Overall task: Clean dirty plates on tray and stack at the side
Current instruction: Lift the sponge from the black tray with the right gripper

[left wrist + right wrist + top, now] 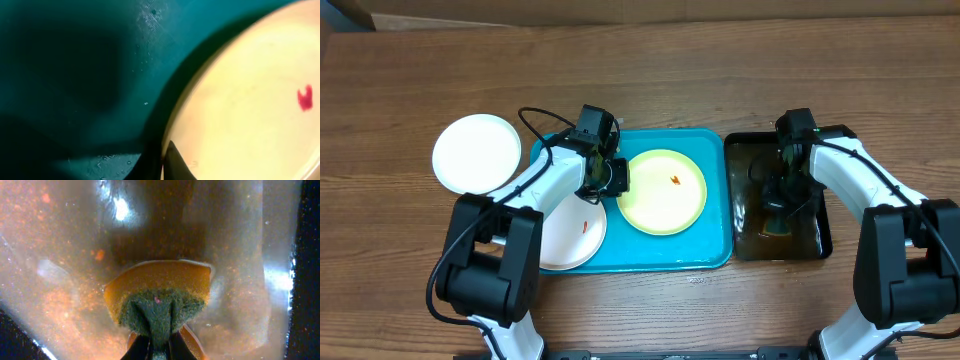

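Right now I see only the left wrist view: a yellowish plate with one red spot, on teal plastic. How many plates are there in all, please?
Observer: Three. Besides your yellow-green plate, one white plate lies at the left end of the blue tray, partly under the left arm. A second white plate sits on the table, outside the tray.
Operator: Is the one under the arm dirty?
Observer: Yes, it has a small orange smear.
Operator: And where is the sponge?
Observer: The right gripper pinches the sponge in the brown water of the black tray.
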Robot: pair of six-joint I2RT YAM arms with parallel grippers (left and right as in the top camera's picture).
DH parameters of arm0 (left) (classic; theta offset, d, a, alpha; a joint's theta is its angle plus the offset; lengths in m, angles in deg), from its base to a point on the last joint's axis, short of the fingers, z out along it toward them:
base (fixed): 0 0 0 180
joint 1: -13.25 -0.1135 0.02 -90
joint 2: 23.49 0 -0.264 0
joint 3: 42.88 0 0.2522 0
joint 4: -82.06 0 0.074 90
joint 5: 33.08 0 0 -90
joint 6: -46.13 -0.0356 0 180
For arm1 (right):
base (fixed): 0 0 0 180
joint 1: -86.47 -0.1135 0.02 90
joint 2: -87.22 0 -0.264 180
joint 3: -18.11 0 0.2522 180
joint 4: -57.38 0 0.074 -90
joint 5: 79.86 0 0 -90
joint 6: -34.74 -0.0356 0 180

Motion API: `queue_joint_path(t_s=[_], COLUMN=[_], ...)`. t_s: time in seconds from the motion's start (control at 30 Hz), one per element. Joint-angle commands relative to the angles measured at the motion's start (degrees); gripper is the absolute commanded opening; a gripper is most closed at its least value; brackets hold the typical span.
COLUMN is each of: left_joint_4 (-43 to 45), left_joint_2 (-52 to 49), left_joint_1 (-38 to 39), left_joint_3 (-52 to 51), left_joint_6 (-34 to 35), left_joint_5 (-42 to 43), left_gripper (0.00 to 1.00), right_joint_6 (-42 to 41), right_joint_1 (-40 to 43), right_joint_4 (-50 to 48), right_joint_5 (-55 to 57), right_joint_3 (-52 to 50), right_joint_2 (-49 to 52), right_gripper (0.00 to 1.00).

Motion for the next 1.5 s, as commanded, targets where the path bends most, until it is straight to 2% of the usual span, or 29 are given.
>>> queue_joint_path(t_s=[0.0, 0.37, 0.6, 0.8, 0.93, 1.1, 1.27, 1.47], left_joint_4=[0.3, 0.2, 0.3, 0.4, 0.9, 1.1, 1.0, 1.3], left_joint_2=[-0.8, -0.8, -0.8, -0.8, -0.8, -0.8, -0.8, -0.8], left_joint_1=[0.2, 0.0, 0.0, 0.0, 0.0, 0.0, 0.0, 0.0], left_joint_3=[1.1, 1.1, 1.1, 1.1, 1.1, 1.1, 1.1, 1.1], left_joint_6=[-1.2, -2.1, -2.1, -2.1, -2.1, -2.0, -2.4, -3.1], left_joint_5=[-0.9, -0.1, -0.1, -0.1, -0.1, -0.1, -0.1, -0.1], left_gripper=[0.04, 0.06, 0.04, 0.04, 0.04, 0.04, 0.04, 0.04], right_joint_6=[1.2, 1.4, 5.9, 5.6, 3.7, 0.9, 0.9, 6.5], right_joint_1=[0.0, 0.0, 0.0, 0.0, 0.0, -0.1, -0.1, -1.7], right_joint_4=[0.7, 1.7, 1.8, 5.7, 5.4, 3.9, 9.6, 11.2], right_joint_5=[0.2, 0.1, -0.1, -1.9, 1.4, -1.9, -0.7, -1.4], right_joint_3=[4.0, 6.8, 7.0, 9.2, 9.2, 9.4, 15.1, 19.5], right_joint_2=[-0.5, -0.5, -0.5, -0.5, -0.5, -0.5, -1.3, -3.0], right_gripper=[0.04, 0.04, 0.04, 0.04, 0.04, 0.04, 0.04, 0.04])
